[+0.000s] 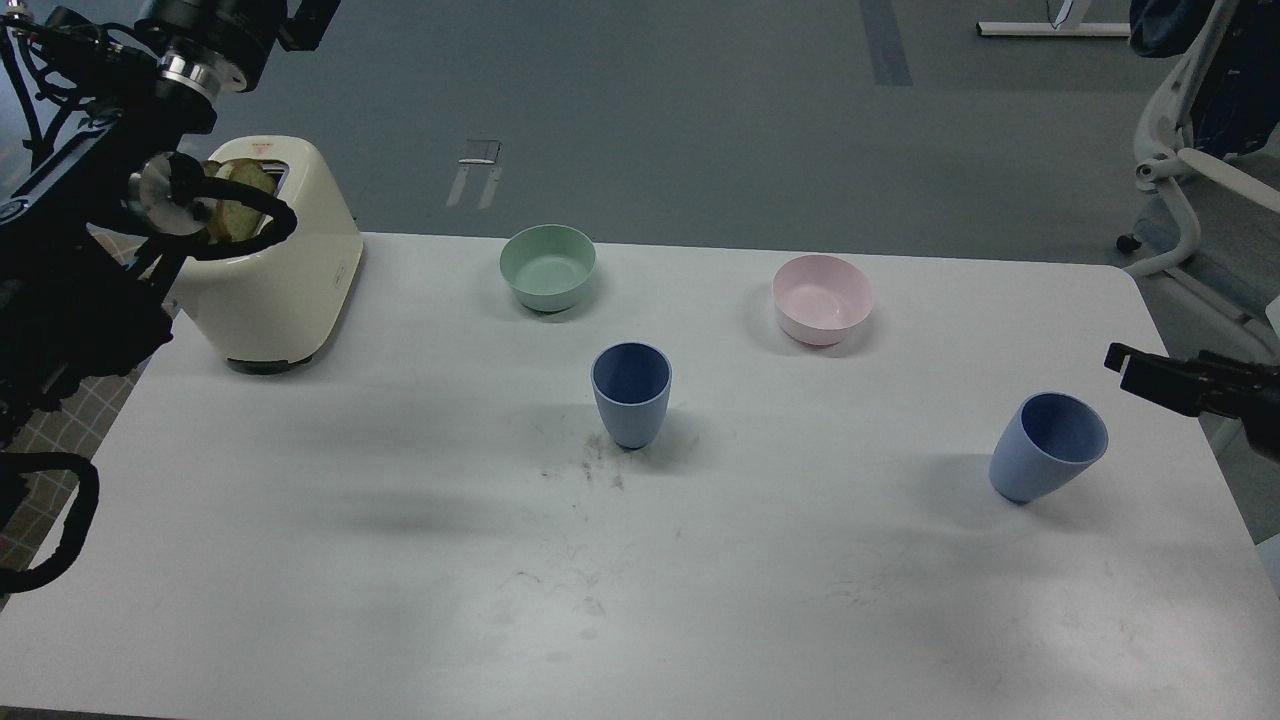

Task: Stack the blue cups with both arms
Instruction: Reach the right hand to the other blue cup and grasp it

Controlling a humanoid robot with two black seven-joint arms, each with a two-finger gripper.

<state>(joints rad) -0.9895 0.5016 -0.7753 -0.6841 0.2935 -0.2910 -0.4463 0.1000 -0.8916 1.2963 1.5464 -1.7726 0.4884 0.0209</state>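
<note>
One blue cup stands upright near the middle of the white table, mouth up. The second blue cup stands at the right side, also mouth up, and looks tilted toward the right. My right gripper enters from the right edge, dark and small, a little up and right of that cup and apart from it. Its fingers cannot be told apart. My left arm rises along the left edge, and its far end is cut off by the top edge, far from both cups.
A cream toaster with bread in its slot stands at the back left, partly behind my left arm. A mint-green bowl and a pale pink bowl sit behind the cups. An office chair stands beyond the table's right corner.
</note>
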